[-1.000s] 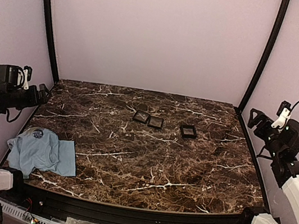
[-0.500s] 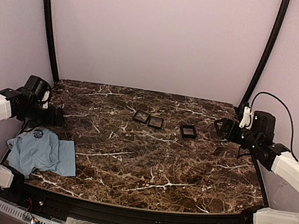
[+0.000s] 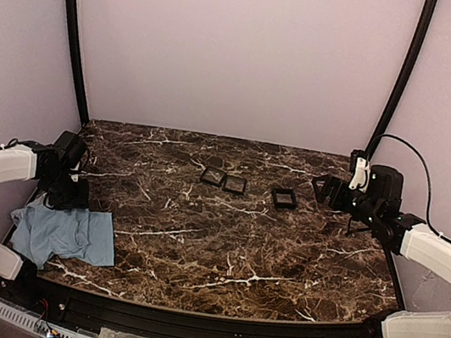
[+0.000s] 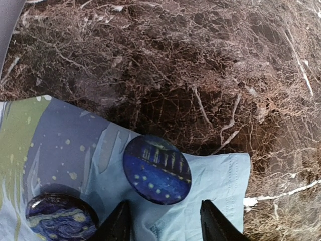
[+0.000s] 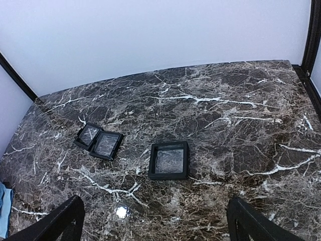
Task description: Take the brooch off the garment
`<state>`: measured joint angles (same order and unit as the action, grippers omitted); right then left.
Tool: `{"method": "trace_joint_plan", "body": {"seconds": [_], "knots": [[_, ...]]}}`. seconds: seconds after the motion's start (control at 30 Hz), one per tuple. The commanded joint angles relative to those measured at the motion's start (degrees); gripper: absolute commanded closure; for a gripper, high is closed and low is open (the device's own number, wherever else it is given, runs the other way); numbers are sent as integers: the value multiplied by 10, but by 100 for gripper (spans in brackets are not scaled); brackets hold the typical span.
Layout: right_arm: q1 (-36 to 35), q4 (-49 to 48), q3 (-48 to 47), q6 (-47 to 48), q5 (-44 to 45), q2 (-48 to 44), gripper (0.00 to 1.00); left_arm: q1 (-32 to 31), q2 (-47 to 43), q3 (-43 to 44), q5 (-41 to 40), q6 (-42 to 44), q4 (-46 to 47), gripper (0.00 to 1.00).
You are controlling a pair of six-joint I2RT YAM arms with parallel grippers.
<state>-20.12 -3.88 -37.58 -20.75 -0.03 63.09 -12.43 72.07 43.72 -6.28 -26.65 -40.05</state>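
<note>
- A dark brown marble table [image 3: 280, 255] veined in white stands inside pale lilac walls [image 3: 244, 52], with curved black poles [image 3: 72, 25] at the back corners.
- A light blue shirt [image 3: 61, 229] lies crumpled at the near left edge.
- Three black square trays sit toward the back: a touching pair [image 3: 224, 180] and a single one [image 3: 284, 198] apart to the right.
- The left arm bends low over the shirt's far edge. The left gripper [image 4: 163, 223] points down, fingers partly apart and holding nothing.
- The brooch [image 4: 157, 169], round and dark blue, rests on the shirt just ahead of that gap.
- The right gripper [image 5: 158, 221] hovers spread wide and empty near the single tray.
</note>
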Motion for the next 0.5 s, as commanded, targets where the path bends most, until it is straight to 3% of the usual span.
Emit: {"method": "trace_joint_plan", "body": {"seconds": [0.0,0.47], "knots": [[-5,-31,15,-8,23,-6,2,-5,1,-1,-33,1,-8,58],[-5,-48,24,-1,15,0,2,-6,15,-7,-19,4,6,92]]}}
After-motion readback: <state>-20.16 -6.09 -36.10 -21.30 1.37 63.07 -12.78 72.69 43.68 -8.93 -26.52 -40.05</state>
